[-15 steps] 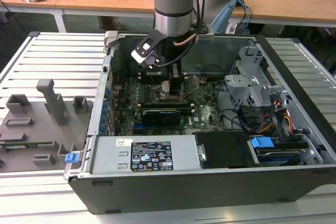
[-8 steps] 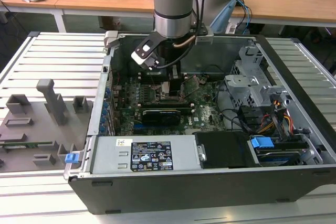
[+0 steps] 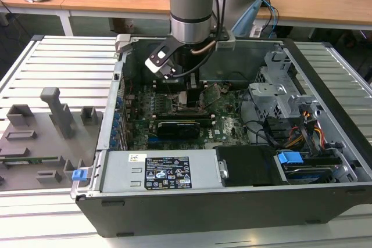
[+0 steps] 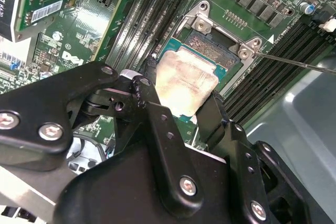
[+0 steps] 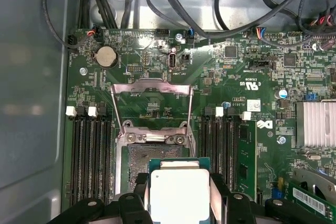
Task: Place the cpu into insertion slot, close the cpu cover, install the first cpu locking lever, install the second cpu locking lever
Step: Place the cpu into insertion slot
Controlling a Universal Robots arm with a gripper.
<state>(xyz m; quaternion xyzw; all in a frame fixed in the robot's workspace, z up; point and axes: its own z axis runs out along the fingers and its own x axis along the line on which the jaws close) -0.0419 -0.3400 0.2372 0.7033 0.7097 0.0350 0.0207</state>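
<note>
— Exterior view first: where is the gripper (image 3: 190,98)?
— Down inside the case (image 3: 232,207), over the board (image 3: 229,123), towards the far wall and left of the drive cage (image 3: 279,85) on the exterior view's right
— And in the second wrist view?
— Jaws clenched on the cpu (image 4: 185,85), a finger (image 4: 148,85) on each of two opposite edges, metal face up, just over the socket (image 4: 212,45)
— First wrist view?
— Same grasp; the cpu overlaps one edge of the bare socket. The cover (image 5: 152,88) stands swung open on the side away from the gripper. Whether cpu and socket touch, I cannot tell
</note>
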